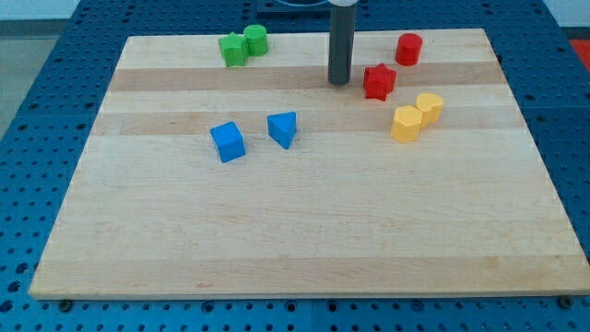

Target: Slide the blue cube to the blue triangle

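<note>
My tip point(339, 81), a bare rod holding nothing, stands just left of the red star point(379, 81), well apart from the blue cube point(228, 142), which sits near the blue triangle point(284, 129), not touching.

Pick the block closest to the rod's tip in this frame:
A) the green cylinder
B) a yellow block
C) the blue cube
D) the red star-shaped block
D: my tip stands just to the view's left of the red star-shaped block, with a small gap between them, while the blue cube lies far off toward the view's lower left.
</note>
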{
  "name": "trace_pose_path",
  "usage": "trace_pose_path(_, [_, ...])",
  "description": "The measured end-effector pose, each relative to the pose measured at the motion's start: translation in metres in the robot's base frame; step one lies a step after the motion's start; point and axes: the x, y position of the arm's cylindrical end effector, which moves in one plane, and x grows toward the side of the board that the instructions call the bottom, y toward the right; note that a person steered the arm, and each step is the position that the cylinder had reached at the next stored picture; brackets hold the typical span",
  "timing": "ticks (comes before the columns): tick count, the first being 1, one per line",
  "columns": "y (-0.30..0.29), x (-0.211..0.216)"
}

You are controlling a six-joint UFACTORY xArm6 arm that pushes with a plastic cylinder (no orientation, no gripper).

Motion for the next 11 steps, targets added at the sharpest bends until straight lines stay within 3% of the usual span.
trace_pose_path(2, [0.072,0.000])
trace_pose_path(4, [0.035,0.017])
trace_pose_path(6, [0.036,0.026])
trace_pose_path(10, [0.093,0.140])
trace_pose_path(11, [0.061,0.176])
